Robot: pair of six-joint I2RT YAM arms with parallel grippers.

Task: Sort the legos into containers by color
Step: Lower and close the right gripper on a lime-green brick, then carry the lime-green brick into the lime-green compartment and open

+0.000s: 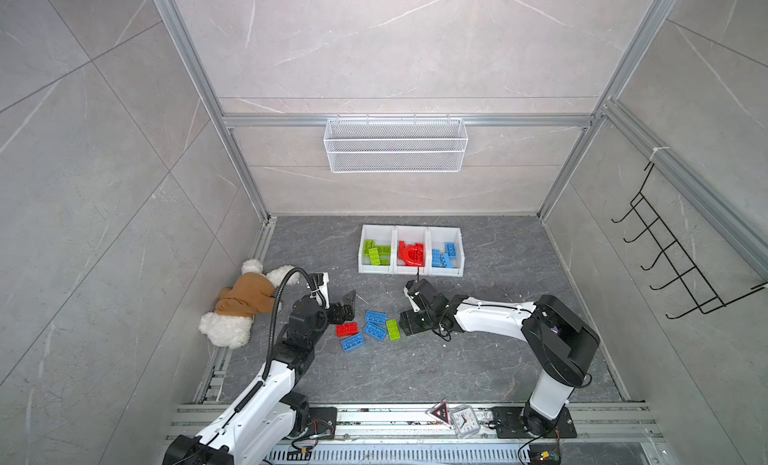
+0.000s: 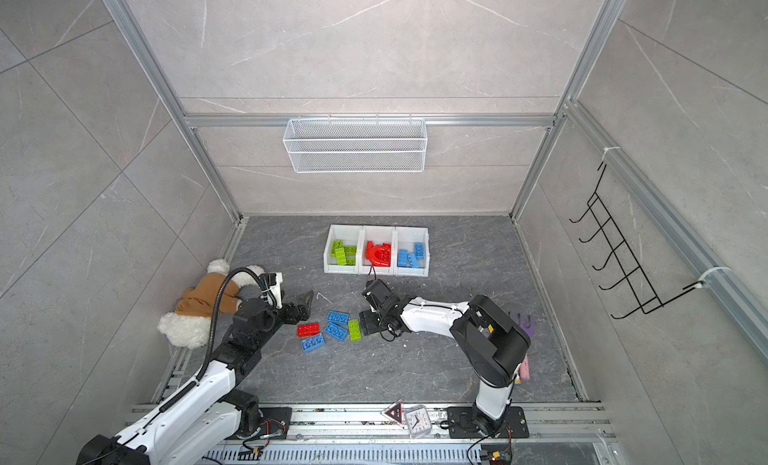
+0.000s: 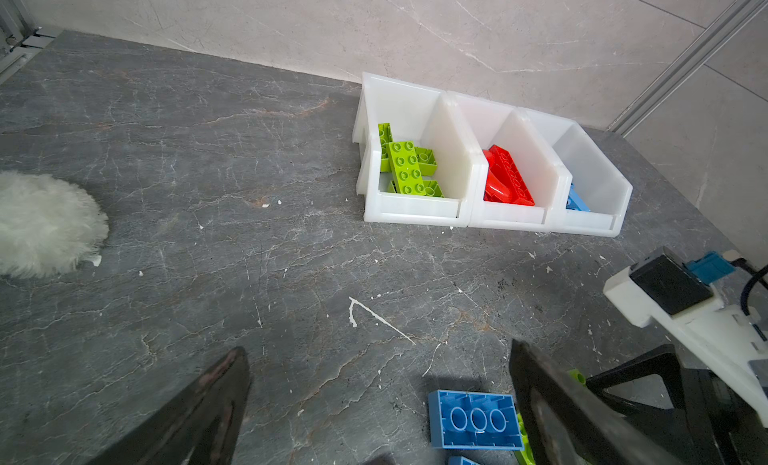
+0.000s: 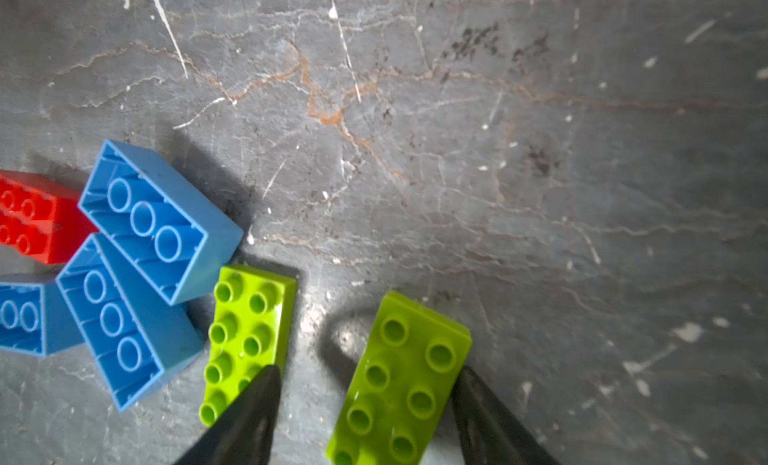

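Our right gripper (image 4: 365,377) straddles a lime green brick (image 4: 399,384) lying studs up on the grey tabletop (image 4: 457,151), with a clear gap to one finger (image 4: 249,413). Just outside that finger lies a second green brick (image 4: 245,334). Beyond it are two upturned blue bricks (image 4: 162,221), a third blue brick (image 4: 25,313) and a red brick (image 4: 33,217).

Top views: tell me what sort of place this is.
Likely a robot test cell dressed up as a room, not a real home: grey marble-look tile panels sit in a bare aluminium extrusion frame, and two white-and-black robot arms are mounted on a slotted metal rail at the front.
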